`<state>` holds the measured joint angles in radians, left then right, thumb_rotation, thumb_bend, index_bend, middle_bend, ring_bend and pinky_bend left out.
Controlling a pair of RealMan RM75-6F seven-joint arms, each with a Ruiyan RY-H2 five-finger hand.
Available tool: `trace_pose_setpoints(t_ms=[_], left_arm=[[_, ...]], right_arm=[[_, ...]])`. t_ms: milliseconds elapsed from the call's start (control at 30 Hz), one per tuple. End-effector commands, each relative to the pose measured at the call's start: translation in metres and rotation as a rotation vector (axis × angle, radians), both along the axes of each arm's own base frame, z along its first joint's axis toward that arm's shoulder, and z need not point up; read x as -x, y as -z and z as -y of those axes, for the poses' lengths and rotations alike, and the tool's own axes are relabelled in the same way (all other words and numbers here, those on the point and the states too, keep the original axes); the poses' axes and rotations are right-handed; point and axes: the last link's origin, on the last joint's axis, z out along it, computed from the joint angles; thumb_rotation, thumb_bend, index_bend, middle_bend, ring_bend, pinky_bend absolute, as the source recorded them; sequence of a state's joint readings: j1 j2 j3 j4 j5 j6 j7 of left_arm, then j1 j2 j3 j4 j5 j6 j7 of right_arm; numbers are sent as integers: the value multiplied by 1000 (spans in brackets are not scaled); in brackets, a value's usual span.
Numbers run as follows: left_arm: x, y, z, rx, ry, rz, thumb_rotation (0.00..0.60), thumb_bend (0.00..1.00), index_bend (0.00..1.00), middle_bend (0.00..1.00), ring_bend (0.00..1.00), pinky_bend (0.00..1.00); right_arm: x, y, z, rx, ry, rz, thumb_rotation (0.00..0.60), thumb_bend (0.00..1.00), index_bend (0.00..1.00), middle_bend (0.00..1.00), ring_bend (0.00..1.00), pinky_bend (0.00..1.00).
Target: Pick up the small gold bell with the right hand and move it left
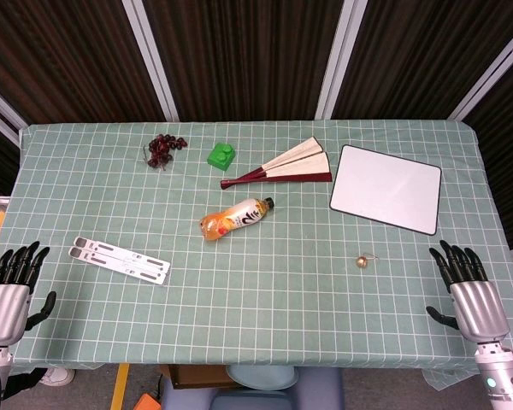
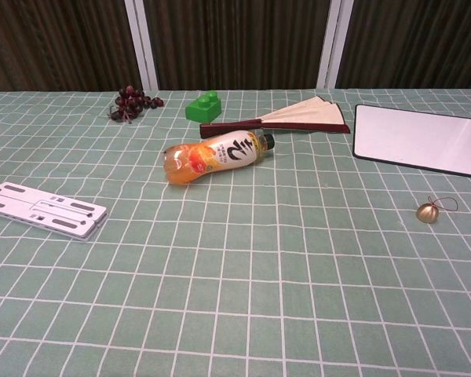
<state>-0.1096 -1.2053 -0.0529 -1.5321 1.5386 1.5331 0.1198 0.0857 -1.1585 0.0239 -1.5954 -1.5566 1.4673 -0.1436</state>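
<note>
Table [image 1: 265, 316] under a green checked cloth; nothing of the task begun yet, by my reading the step in hand is the approach; whiteboard [image 1: 386, 188] at the far right, white folding stand [image 1: 120, 260] near left, folded fan [image 1: 282, 164] far centre, orange juice bottle [image 1: 237, 218] lying mid-table, green brick [image 1: 221, 155] and dark grapes [image 1: 163, 149] at the back; right hand [image 1: 466, 286] hovers at the near right edge, fingers spread and pointing away from the robot, holding nothing; left hand [image 1: 13, 286] likewise at the near left edge, fingers apart, empty; neither shows in the chest view; small gold bell [image 1: 362, 261] sits alone on the cloth, near the whiteboard's front edge, apart from the right hand, to its left & a bit further out; bell is roundish so no strong long axis, but its thin loop/cord trails toward the right and slightly back, seen best in chest view [image 2: 428, 213]; next move prob. calls for the right hand to go forward-left over the bell, come down, pinch it finely since it is tiny, then carry left toward open cloth short of the bottle
</note>
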Motion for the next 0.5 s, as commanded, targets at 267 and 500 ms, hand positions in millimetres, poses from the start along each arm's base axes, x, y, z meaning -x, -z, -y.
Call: trace_pose_setpoints(t_ms=[267, 500], left_arm=[[-2, -1, -2, 5, 9, 18, 599, 419, 30, 0, 0, 47], [-1, -1, -2, 21, 15, 32, 600, 419, 29, 0, 0, 47]], right_arm=[[-15, 14, 25, -65, -89, 23, 600, 221, 54, 0, 0, 0], [-40, 25, 75, -127, -125, -45, 600, 318, 318, 0, 0, 0]])
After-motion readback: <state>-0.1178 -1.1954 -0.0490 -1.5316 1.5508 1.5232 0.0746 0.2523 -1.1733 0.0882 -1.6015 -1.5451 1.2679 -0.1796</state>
